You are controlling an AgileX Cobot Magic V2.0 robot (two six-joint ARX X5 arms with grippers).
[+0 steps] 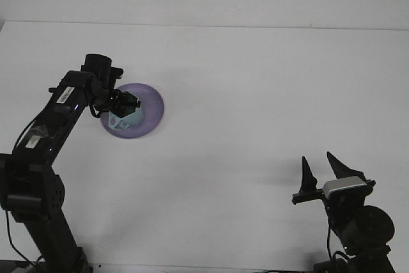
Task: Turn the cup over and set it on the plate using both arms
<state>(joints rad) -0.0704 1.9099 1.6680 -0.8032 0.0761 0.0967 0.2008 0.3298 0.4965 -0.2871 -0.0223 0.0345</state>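
Left jaws (pixel 128 103) grip cup (pixel 123 119); plate (pixel 151 108) beneath.

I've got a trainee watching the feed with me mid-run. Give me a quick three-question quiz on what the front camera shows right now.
1. True or false: the pale blue translucent cup is over the round purple plate.
2. Which arm's claw is at the cup: A) left claw, B) right claw, C) both?
3. Fill in: the right claw, near the table's front right corner, has its fingers ____ and holds nothing.

Key
1. True; the cup sits within the plate's outline, on its left part.
2. A; the left arm reaches over the plate, the right stays far away.
3. Open; its two dark fingers stand apart.
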